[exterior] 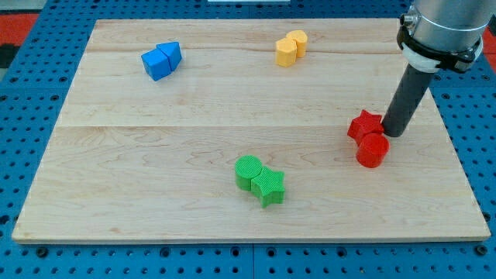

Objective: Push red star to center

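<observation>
Camera view: our tip (393,133) touches the red star (364,125) from the right, red cylinder (373,149) just below; no end effector, nothing held.

Blue blocks (161,60), yellow blocks (291,48), green blocks (260,180), red cylinder (373,149)

Right of frame: your tip (393,133) touches the red star (364,125); red cylinder (373,150) just below, touching the star.

Dark upright rod, my tip (393,133) down.
</observation>
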Controlling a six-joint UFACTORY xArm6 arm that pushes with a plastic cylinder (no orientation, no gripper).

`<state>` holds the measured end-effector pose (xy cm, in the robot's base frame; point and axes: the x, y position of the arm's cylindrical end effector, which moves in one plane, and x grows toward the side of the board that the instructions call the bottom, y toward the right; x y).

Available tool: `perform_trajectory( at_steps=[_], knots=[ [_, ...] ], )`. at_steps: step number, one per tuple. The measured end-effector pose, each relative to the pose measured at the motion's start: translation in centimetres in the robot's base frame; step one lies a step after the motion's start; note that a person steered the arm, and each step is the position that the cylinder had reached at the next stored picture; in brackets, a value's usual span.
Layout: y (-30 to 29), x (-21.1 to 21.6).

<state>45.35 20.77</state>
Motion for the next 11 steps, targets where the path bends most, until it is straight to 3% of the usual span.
perform_trajectory(
  at_steps=[5,7,11],
  knots=[
    [1.9,-2.0],
    [3.7,-7.3],
    [-2.7,1.1]
  ],
)
